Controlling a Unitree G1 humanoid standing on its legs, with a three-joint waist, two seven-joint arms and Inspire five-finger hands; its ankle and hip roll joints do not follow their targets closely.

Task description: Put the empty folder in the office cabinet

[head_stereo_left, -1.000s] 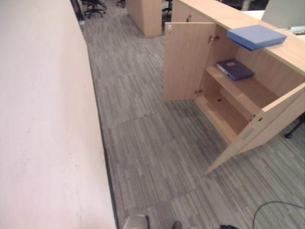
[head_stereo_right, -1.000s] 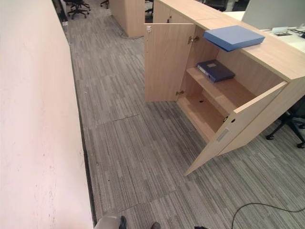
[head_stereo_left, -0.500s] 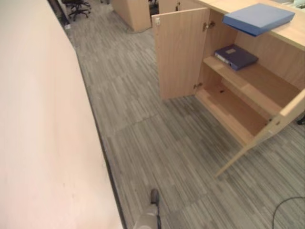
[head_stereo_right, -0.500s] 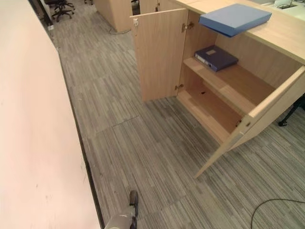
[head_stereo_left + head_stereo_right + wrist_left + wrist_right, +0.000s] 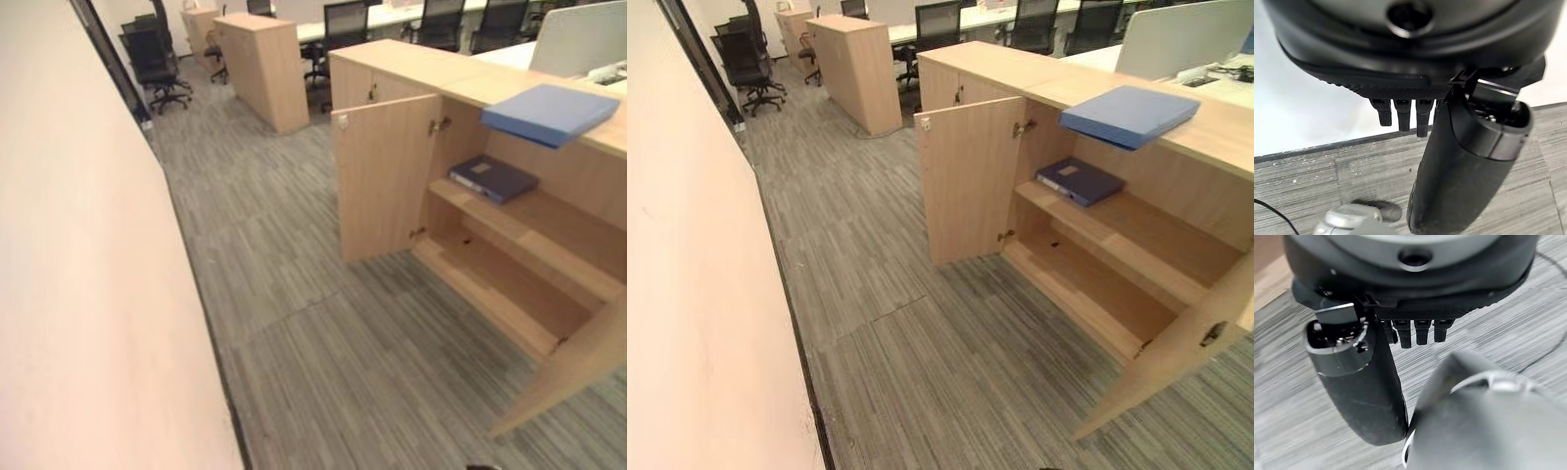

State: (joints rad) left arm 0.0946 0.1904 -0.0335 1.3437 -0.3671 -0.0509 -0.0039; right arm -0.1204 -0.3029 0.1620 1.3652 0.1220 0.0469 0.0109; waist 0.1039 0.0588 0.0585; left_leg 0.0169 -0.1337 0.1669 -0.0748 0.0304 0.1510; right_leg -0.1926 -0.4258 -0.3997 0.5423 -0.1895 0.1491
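Two folders: one (image 5: pixel 1129 114) on cabinet (image 5: pixel 1019 73) | one (image 5: pixel 1079 181) on shelf (image 5: pixel 1136 240)

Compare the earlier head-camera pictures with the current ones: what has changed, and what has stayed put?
Only the camera moved: the view lifted, bringing in the far office chairs. Nothing was grasped or released. The light blue folder lies on the cabinet top as before, the dark binder on its shelf, both doors open.
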